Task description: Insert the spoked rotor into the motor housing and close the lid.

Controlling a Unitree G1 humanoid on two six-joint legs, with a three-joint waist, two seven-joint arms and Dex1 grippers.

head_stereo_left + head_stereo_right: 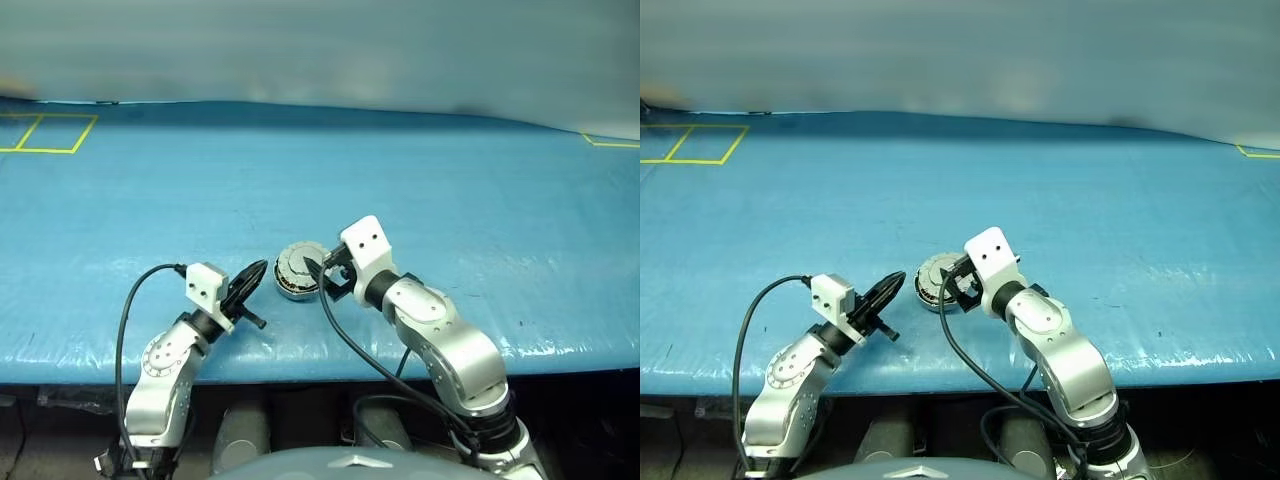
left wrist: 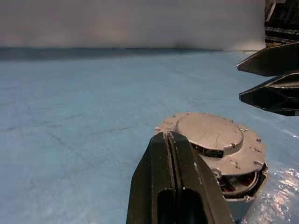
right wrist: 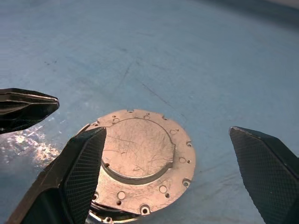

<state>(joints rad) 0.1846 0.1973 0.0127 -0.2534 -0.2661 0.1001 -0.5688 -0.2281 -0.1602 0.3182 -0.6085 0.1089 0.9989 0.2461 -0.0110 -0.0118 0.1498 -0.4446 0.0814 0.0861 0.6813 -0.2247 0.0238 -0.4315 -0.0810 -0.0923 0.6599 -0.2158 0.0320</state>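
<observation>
The motor housing (image 1: pixel 296 288) sits on the blue table (image 1: pixel 450 200) near its front edge. The grey lid (image 3: pixel 140 158) lies flat on top of it, plain face up with the raised centre circle showing. Copper windings show through a gap under the lid's rim on the housing (image 2: pixel 240 185). The spoked rotor is hidden. My left gripper (image 1: pixel 260 269) is shut and empty, its tip just left of the housing and pointing at it. My right gripper (image 3: pixel 167 133) stands open, hovering over the lid's right side with one finger on either side, holding nothing.
Yellow tape squares mark the table at the far left (image 1: pixel 45 133) and the far right (image 1: pixel 610 142). The table's front edge (image 1: pixel 300 365) runs just below both grippers. Black cables (image 1: pixel 125 320) hang from each wrist.
</observation>
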